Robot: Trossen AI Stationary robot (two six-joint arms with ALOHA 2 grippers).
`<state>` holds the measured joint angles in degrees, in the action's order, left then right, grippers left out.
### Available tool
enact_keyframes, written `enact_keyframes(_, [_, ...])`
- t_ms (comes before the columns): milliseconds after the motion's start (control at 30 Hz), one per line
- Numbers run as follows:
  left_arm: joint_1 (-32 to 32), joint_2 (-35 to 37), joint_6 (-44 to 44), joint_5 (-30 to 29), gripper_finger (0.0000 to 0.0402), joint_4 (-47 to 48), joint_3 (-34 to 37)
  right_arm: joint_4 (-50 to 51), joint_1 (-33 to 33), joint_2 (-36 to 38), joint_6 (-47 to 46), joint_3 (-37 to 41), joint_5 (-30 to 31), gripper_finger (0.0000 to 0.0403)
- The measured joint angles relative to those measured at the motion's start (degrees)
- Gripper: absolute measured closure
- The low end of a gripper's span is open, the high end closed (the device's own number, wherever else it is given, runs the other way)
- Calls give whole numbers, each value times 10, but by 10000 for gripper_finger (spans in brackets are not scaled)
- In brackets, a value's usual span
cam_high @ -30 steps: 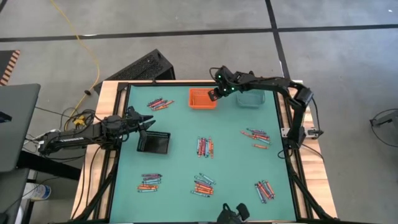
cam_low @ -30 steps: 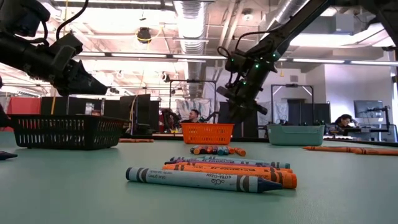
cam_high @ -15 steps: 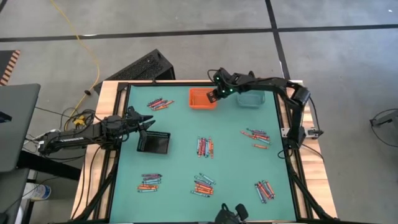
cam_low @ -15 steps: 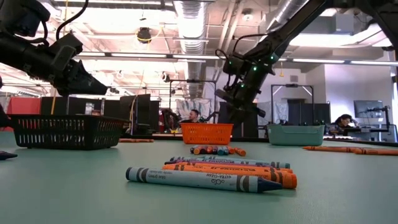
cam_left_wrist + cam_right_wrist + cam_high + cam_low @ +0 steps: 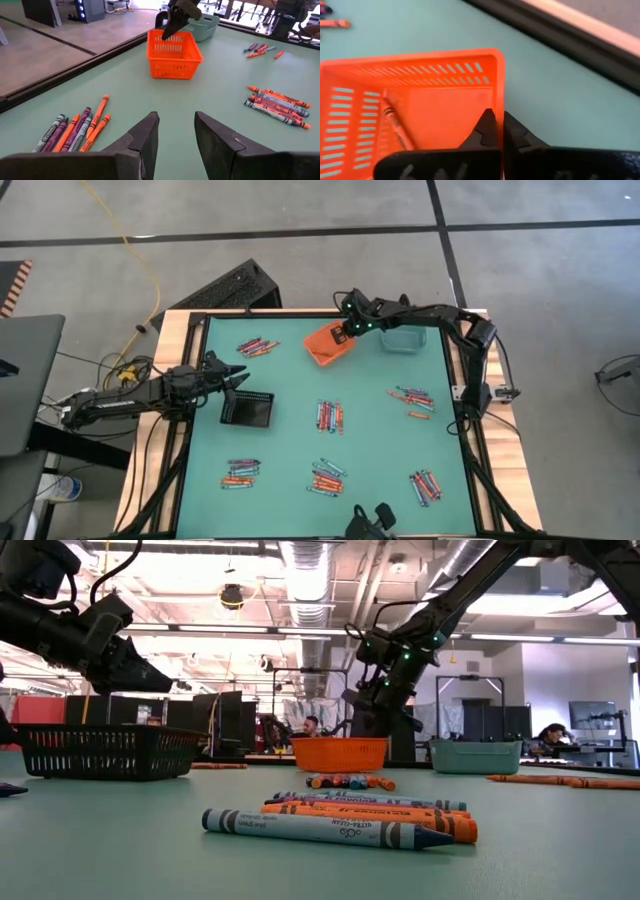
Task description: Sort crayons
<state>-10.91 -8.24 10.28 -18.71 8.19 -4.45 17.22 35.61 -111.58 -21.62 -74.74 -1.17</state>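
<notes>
Crayons (image 5: pixel 329 416) lie in loose piles across the table (image 5: pixel 290 460); one orange crayon (image 5: pixel 396 128) sits in the orange bin (image 5: pixel 331 344). Right tool (image 5: pixel 495 131) clamped on bin's rim, bin skewed. Risk: bin tips or drags, dumping that crayon. Left tool (image 5: pixel 174 145) apart, idle above the black bin (image 5: pixel 247 409).

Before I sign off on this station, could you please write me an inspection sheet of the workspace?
Surface: green table, wooden edges.
Job's things: crayons in loose piles across the table; one orange crayon inside the orange bin, which sits skewed.
Clutter: black bin and teal bin on the table.
Tools: right tool shut on the orange bin's rim; left tool open, hovering by the black bin, holding nothing.
Cables: yellow cable on the floor, left of the table.
Surroundings: black crate on the floor; people seated in the room behind.
</notes>
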Motion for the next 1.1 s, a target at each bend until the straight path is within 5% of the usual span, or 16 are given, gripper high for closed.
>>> enact_keyframes(367, [0, 0, 0, 2, 286, 2, 0, 6, -47, 142, 84, 14, 72, 401])
enact_keyframes(767, [0, 0, 0, 2, 286, 1, 0, -174, -261, 347, 216, 255, 371, 402])
enact_keyframes(1100, [0, 0, 0, -12, 286, 0, 0, -66, -452, 471, 282, 338, 722, 403])
